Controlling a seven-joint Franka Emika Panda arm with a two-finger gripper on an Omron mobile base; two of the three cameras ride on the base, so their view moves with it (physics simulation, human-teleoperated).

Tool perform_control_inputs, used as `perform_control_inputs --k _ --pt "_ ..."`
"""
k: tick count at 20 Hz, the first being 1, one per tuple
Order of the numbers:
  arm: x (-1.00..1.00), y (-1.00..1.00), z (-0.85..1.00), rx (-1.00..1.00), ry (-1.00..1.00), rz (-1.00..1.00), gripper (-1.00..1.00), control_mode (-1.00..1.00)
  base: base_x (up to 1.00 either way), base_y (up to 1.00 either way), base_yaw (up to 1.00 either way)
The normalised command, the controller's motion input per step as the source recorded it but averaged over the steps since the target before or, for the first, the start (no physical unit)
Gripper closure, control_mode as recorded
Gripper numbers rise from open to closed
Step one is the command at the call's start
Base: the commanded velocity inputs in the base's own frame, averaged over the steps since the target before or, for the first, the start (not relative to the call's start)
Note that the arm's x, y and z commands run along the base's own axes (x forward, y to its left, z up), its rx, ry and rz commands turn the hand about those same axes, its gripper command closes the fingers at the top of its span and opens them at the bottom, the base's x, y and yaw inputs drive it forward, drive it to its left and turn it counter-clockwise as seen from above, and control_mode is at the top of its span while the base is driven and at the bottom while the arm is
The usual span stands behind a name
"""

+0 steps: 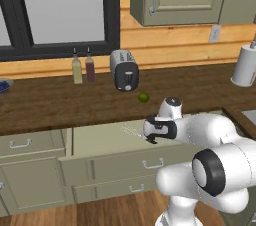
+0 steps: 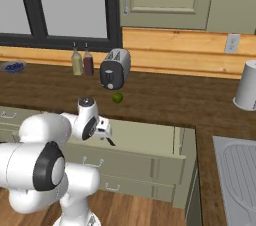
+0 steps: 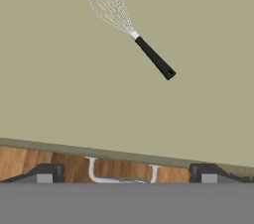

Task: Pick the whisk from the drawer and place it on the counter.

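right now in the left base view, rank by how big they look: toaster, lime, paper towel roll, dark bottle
1. White paper towel roll and silver-and-black toaster: they look about equal. The roll is cut off by the picture's edge, so I won't rank them.
2. Dark red glass bottle, slimmer than both.
3. Small round green lime, clearly the smallest.

The white arm folds at a dark elbow joint and reaches forward and down, wrist bent so the hand points downward. The gripper hangs with its jaws spread wide and nothing between them; its two dark fingertips stand far apart in the hand view
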Motion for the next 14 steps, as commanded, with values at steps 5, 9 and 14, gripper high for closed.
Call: perform_control_inputs --k 5,9,14 --pt "0.30 0.00 -0.44 0.00 0.00 0.00 -1.00 -1.00 0.00 0.00 0.00" --pt "0.07 0.00 -0.25 0.00 0.00 0.00 -1.00 -1.00 0.00 0.00 0.00" --pt "-0.54 -0.15 -0.25 0.00 0.06 0.00 -1.00 -1.00 0.00 0.00 0.00"
